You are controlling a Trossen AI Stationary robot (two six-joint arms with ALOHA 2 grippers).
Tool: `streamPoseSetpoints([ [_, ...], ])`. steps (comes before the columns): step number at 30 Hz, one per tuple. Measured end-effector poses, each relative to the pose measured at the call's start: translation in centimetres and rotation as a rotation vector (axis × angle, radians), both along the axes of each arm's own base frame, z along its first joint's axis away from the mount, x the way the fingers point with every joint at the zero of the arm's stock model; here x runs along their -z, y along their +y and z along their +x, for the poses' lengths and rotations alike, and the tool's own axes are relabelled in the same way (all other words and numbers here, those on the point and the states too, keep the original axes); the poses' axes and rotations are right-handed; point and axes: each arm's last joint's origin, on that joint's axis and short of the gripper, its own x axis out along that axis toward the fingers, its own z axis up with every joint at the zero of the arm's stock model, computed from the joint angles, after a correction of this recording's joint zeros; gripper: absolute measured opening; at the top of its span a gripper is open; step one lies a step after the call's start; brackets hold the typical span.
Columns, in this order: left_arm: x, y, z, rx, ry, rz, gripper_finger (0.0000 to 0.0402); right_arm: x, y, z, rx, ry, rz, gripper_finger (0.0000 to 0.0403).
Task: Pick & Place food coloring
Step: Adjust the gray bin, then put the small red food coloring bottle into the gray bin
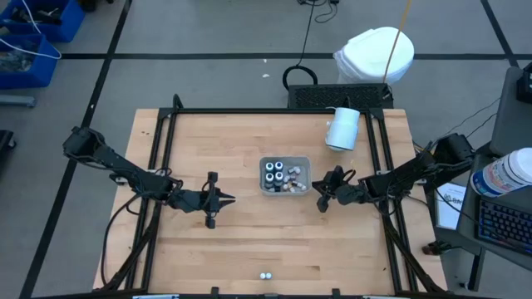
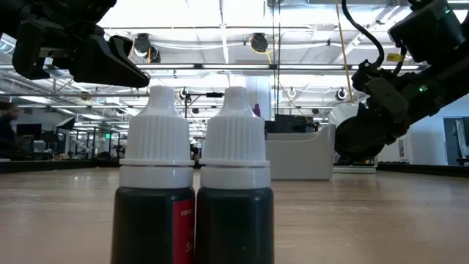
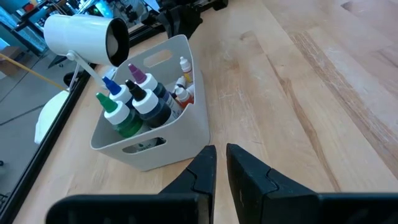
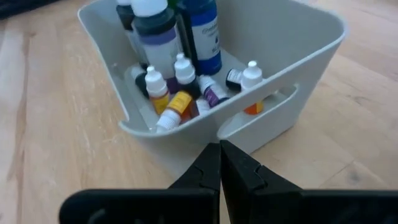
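- The food coloring (image 4: 177,81) is a huddle of little bottles in a grey tray (image 1: 285,176) mid-table: four bigger dark ones with white-ringed tops standing upright, and small white-capped droppers lying or leaning beside them, with yellow, orange and purple showing.
- Two more small dark bottles (image 1: 265,275) stand side by side near the table's front edge, white ribbed caps up — well apart from the tray.
- My right gripper (image 1: 322,198) sits just beside the tray's right wall, fingers pressed together, holding nothing.
- My left gripper (image 1: 229,198) hangs left of the tray, apart from it, fingers (image 3: 249,177) nearly together with a thin gap — empty.
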Motion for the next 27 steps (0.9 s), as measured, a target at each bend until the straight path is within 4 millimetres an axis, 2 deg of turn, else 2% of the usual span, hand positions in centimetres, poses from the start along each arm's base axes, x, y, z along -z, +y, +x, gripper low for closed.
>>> streamPoseSetpoints([
  [7,0.1,0.0,0.0,0.000,0.009,0.004,0.0047,-0.1,0.0,-0.6,-0.044,0.060,-0.003,0.0000],
  [13,0.3,0.1,-0.1,-0.001,0.029,0.014,0.0047,-1.7,0.3,-1.1,-0.076,-0.007,-0.005,0.0000],
  [19,0.3,0.1,-0.1,-0.001,0.032,0.015,0.0047,-3.4,1.8,-1.7,-0.138,-0.113,-0.045,0.0000],
  [22,0.3,0.1,-0.1,-0.001,0.032,0.015,0.0047,-4.4,2.9,-1.9,-0.227,-0.184,-0.091,0.0000],
  [27,0.3,0.1,-0.1,-0.001,0.031,0.014,0.0047,-7.3,5.6,-2.1,-0.387,-0.423,-0.164,0.0000],
])
